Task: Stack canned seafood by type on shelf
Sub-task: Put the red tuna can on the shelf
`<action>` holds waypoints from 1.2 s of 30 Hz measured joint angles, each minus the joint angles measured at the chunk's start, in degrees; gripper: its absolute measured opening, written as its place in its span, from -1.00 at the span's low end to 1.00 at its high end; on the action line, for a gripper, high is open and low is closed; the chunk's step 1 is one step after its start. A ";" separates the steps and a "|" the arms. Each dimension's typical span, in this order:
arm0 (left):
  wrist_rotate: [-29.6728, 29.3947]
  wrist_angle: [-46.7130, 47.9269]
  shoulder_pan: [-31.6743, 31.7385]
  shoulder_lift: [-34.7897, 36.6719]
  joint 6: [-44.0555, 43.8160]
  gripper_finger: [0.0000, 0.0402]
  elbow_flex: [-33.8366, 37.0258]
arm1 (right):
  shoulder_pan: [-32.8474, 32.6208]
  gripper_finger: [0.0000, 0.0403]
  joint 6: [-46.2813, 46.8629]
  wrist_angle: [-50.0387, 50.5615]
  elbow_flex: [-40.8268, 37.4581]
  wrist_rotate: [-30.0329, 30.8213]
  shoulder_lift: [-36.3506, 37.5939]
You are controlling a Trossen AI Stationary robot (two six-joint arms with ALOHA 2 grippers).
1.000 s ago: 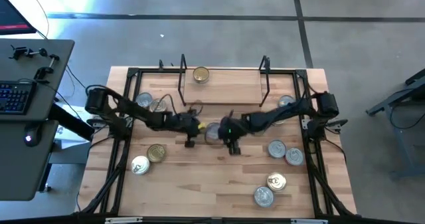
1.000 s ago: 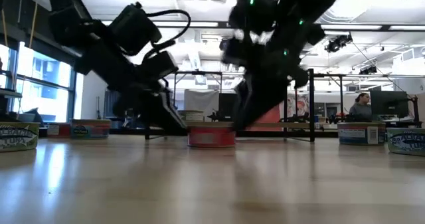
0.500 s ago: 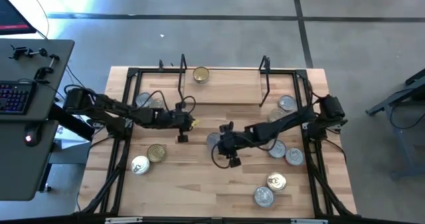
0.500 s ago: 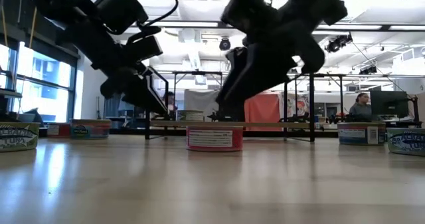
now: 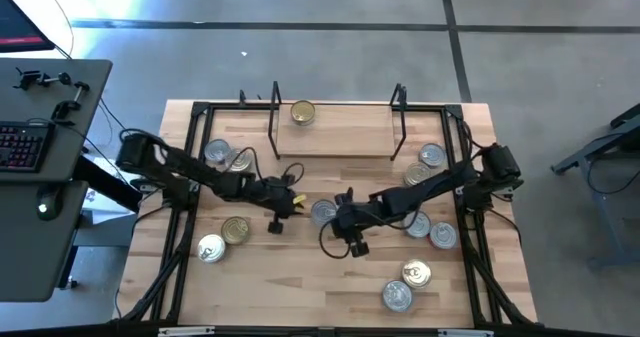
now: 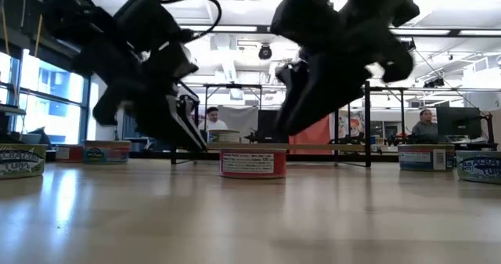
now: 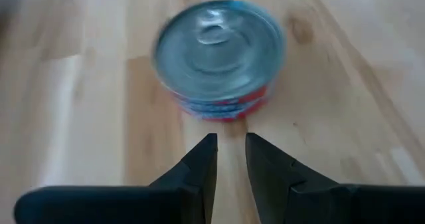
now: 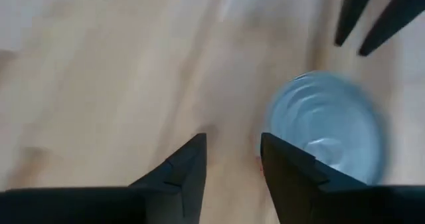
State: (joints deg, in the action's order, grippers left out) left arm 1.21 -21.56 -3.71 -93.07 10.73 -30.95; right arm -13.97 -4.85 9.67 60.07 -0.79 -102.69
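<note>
A silver-lidded can with a red label stands on its base mid-table between my two grippers. My left gripper hovers just to its left, pointing at the can, fingers a narrow gap apart and holding nothing. My right gripper is raised just right of and nearer than the can, slightly open and holding nothing. The shelf stands at the far edge with one gold-lidded can on it.
Loose cans stand at the left and at the right. The black frame runs around the tabletop. Bare wood lies along the near edge in the middle. A person sits in the room behind.
The middle can slid a little toward the near edge under my right gripper, which then rose off it and moved nearer. My left gripper drew back toward the left edge and up, then came back toward the can, lower.
</note>
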 joint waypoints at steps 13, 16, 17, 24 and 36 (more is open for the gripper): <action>-0.85 -6.60 -4.13 -5.90 4.45 -0.64 -2.09 | 6.12 -0.50 5.37 8.49 -0.18 12.90 0.03; -5.55 -3.04 -6.35 -2.01 4.49 -0.64 -2.19 | 7.21 -0.50 7.77 11.75 -0.17 18.61 2.43; -7.44 -1.95 -6.90 -0.85 4.49 -0.64 -2.18 | 7.33 -0.50 8.69 12.55 -0.17 19.72 3.25; -15.50 6.06 -7.85 5.07 2.99 -0.64 -1.31 | 5.18 -0.50 7.32 -2.05 -1.23 11.04 4.44; -15.80 4.86 -7.19 3.14 -2.61 -0.64 0.07 | 1.37 -0.15 7.96 -24.63 -4.22 21.45 -8.93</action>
State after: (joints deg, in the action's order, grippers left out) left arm -14.59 -16.70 -10.90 -89.93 8.12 -30.87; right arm -12.60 3.10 -14.96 55.86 20.66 -111.62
